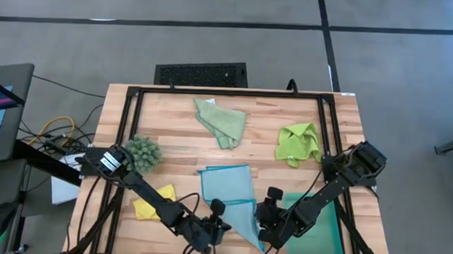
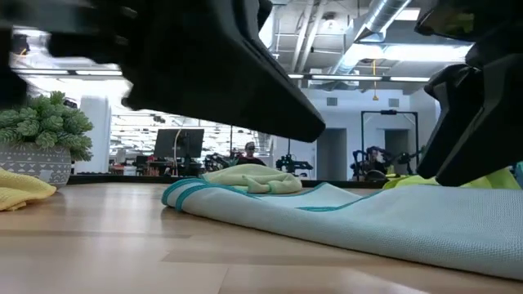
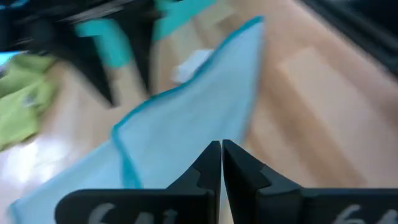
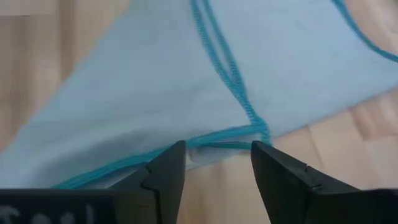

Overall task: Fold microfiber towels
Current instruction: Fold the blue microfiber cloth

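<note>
The light blue towel lies flat on the table near its front edge, partly folded over itself. My left gripper is shut, with its tips over the towel's left part. My right gripper is open, and its fingers stand on either side of a hemmed corner of the towel. The pale sage towel and the lime green towel lie crumpled at the far side. The yellow towel lies bunched at the near left. My left gripper points slanting down at the light blue towel with its fingers shut. I cannot tell whether the tips touch the cloth or hold any of it.
A dark-green fuzzy clump stands at the left, beside the left arm. A teal tray lies at the near right under the right arm. Black rails frame the table. Bare wood shows in the middle, between the towels.
</note>
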Motion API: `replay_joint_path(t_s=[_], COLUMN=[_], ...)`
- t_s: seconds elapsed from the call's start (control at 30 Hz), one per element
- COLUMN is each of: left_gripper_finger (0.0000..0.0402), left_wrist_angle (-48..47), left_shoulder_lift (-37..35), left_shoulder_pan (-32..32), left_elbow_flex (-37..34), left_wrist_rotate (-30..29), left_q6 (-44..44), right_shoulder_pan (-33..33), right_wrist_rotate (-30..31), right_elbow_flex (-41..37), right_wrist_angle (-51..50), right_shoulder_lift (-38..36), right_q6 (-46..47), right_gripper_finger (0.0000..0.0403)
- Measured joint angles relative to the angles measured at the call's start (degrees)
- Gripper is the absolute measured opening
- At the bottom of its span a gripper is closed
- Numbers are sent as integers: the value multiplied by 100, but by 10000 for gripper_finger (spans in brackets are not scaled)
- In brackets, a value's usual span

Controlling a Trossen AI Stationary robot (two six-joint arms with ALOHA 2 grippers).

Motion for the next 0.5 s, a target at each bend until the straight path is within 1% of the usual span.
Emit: replay_joint_path(t_s=[0.03,0.1,0.23,0.3,0.4,0.5], left_gripper_finger=[7,7,7,7,6,6], left_wrist_angle=[-4,-2,-2,-2,-2,-4], left_shoulder_lift=[0,0,0,0,2,7], left_shoulder_pan=[15,62,175,233,311,385], left_elbow_flex=[0,0,0,0,0,0], left_wrist_rotate=[-143,-237,-82,67,285,419], left_q6=[-74,-215,-466,-562,-643,-718], right_shoulder_pan=[-2,-38,-235,-354,-546,-719], right_wrist_rotate=[-15,-10,-12,-48,-391,-502], right_elbow_flex=[-2,0,-34,-149,-313,-443], right_wrist_angle=[20,-136,-825,-762,-468,-267], right_shoulder_lift=[0,0,0,0,0,-20], right_q6=[7,170,721,755,608,556], right_gripper_finger=[202,198,185,177,164,149])
